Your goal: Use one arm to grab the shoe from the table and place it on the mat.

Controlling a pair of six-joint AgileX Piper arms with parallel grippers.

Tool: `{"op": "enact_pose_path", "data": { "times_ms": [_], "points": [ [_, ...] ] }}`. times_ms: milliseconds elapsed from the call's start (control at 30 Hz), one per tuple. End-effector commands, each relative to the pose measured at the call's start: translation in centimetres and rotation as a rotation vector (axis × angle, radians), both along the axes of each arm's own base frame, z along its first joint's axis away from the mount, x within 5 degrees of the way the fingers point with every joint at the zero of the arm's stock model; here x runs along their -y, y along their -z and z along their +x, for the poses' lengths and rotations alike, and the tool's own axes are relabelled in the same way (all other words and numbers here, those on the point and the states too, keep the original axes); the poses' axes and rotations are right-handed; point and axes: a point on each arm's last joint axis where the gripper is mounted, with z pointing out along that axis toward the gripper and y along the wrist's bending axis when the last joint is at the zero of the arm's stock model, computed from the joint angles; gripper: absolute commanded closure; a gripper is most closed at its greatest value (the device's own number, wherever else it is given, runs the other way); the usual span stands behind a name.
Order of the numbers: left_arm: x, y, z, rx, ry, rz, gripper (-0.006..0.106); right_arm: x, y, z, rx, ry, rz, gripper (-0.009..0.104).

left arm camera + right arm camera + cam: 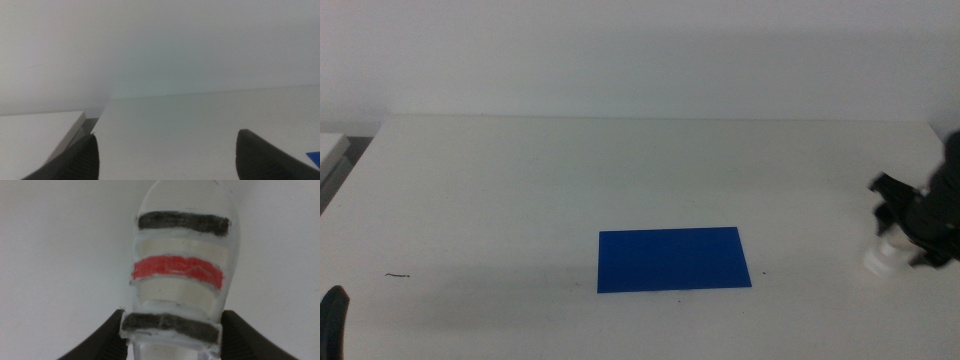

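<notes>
R gripper (170,330) has jaws closed round the shoe (182,265) at table's (520,180) right edge; mat (672,258) bare, carry + placement left.

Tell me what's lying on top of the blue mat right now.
Nothing: the mat is bare. The shoe sits between the right gripper jaws, off to the mat's right.

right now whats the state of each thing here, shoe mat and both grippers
shoe: between the right gripper's jaws at the table's right side, not on the mat
mat: flat on the table, nothing on it
right gripper: shut on the shoe
left gripper: open, holding nothing, waiting at the near left
</notes>
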Motion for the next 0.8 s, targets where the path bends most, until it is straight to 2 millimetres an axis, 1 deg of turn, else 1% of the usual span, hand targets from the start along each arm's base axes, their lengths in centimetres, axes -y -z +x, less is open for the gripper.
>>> {"op": "enact_pose_path", "data": {
  "times_ms": [0,33,100,167,200,300,400,467,533,600,767],
  "points": [
    [0.0,-0.1,0.0,0.007,0.001,-0.007,0.007,-2.5,-2.3,0.1,0.041,-0.113,-0.035,0.087],
    [0.0,-0.1,0.0,0.007,0.001,-0.007,0.007,-3.6,-2.7,0.2,0.047,-0.145,-0.038,0.087],
    [0.0,-0.1,0.0,0.007,0.001,-0.007,0.007,-6.8,-3.9,0.5,0.071,-0.182,-0.011,0.087],
    [0.0,-0.1,0.0,0.007,0.001,-0.007,0.007,-9.8,-4.6,0.9,0.084,-0.171,0.036,0.087],
    [0.0,-0.1,0.0,0.007,0.001,-0.007,0.007,-11.5,-4.7,1.1,0.081,-0.174,0.056,0.087],
    [0.0,-0.1,0.0,0.007,0.001,-0.007,0.007,-16.7,-4.3,1.2,0.054,-0.254,0.083,0.087],
    [0.0,-0.1,0.0,0.007,0.001,-0.007,0.007,-20.7,-3.5,1.1,0.018,-0.324,0.077,0.087],
    [0.0,-0.1,0.0,0.007,0.001,-0.007,0.007,-22.5,-2.9,1.1,0.001,-0.359,0.068,0.087],
    [0.0,-0.1,0.0,0.007,0.001,-0.007,0.007,-23.5,-2.6,1.0,-0.006,-0.401,0.057,0.087],
    [0.0,-0.1,0.0,0.007,0.001,-0.007,0.007,-24.0,-2.5,1.1,0.002,-0.442,0.043,0.087],
    [0.0,-0.1,0.0,0.007,0.001,-0.007,0.007,-24.1,-2.6,1.4,0.019,-0.524,-0.004,0.087]
  ]
}}
